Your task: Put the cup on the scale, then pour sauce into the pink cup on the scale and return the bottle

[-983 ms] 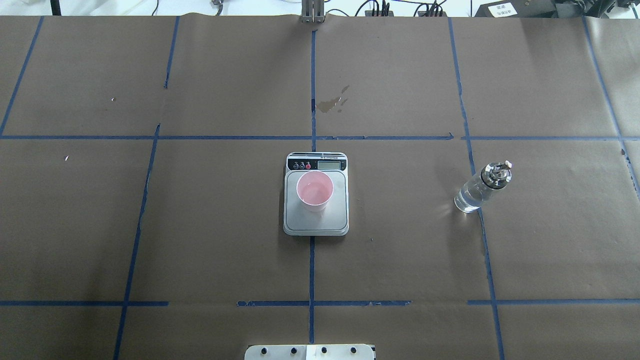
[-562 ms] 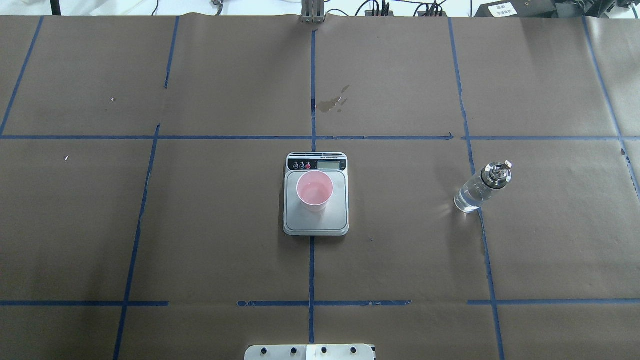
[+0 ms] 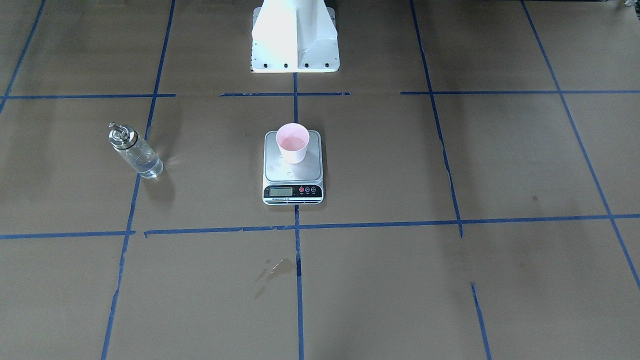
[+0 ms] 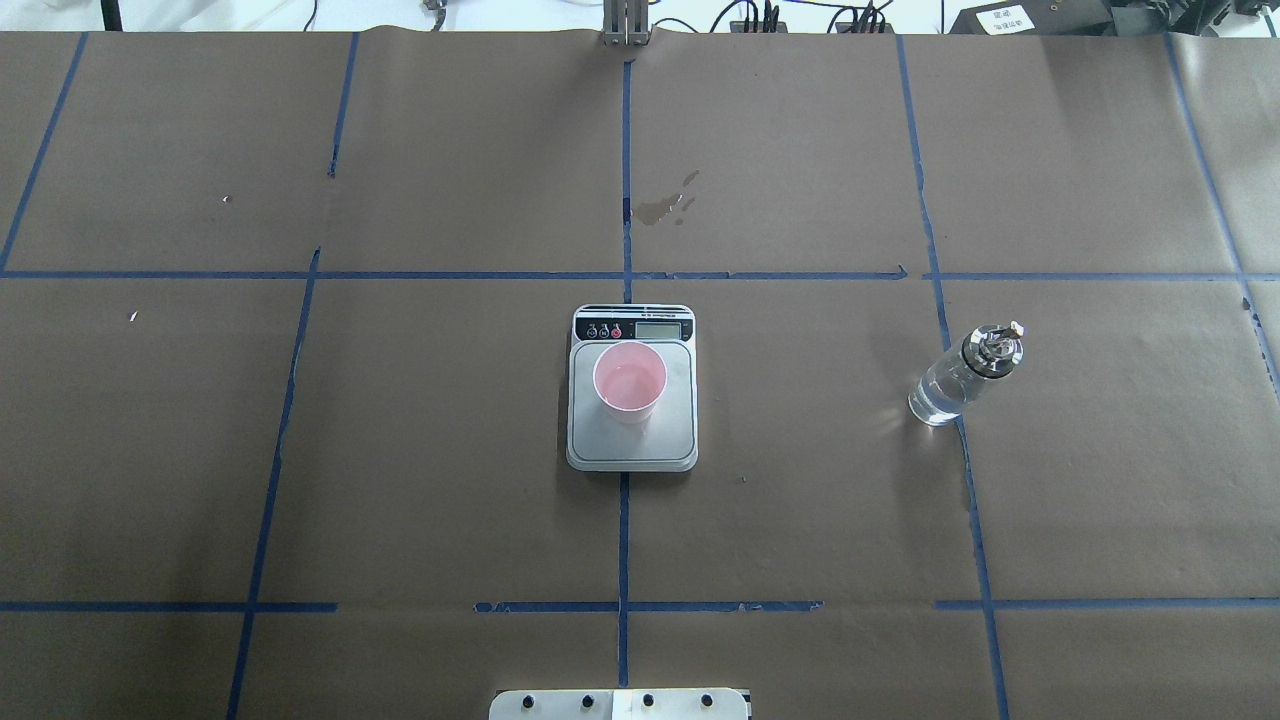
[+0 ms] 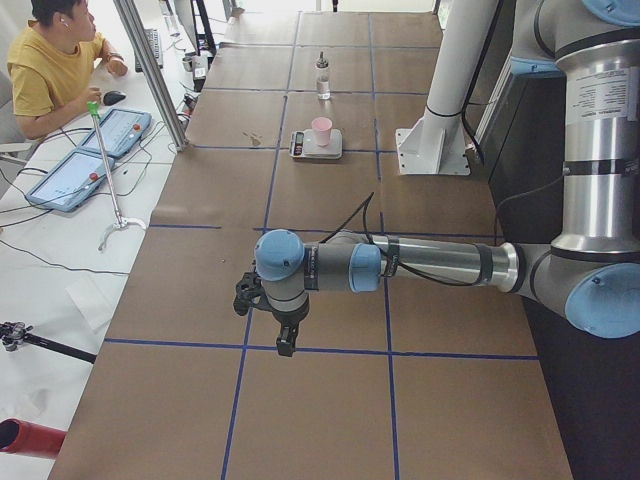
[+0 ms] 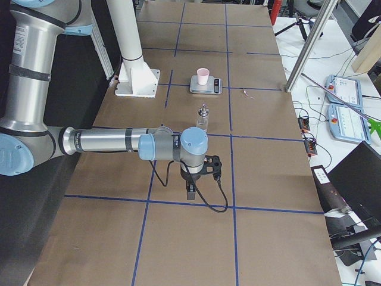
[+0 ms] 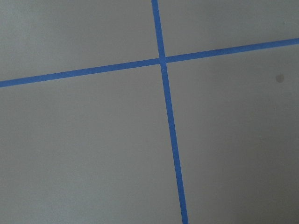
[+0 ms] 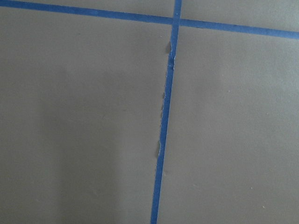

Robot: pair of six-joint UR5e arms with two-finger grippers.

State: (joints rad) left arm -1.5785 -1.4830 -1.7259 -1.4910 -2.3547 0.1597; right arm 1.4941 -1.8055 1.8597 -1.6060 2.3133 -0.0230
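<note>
The cup (image 4: 629, 381), small, tapered, pale pink and paper-like, stands upright on the flat silver platform of the square scale (image 4: 668, 440) at mid-table. The clear glass bottle (image 4: 948, 388) with its shiny metal cap stands well apart on the brown paper (image 4: 400, 450). The left gripper (image 5: 285, 340) and right gripper (image 6: 190, 192) hang far from both, toward opposite table ends; I cannot tell whether their jaws are spread or pressed together.

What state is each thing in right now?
cup: upright on the scale
scale: flat on the table, carrying the cup
bottle: upright on the table, capped, ungripped
left gripper: away over the table, opening unclear
right gripper: away over the table, opening unclear
</note>
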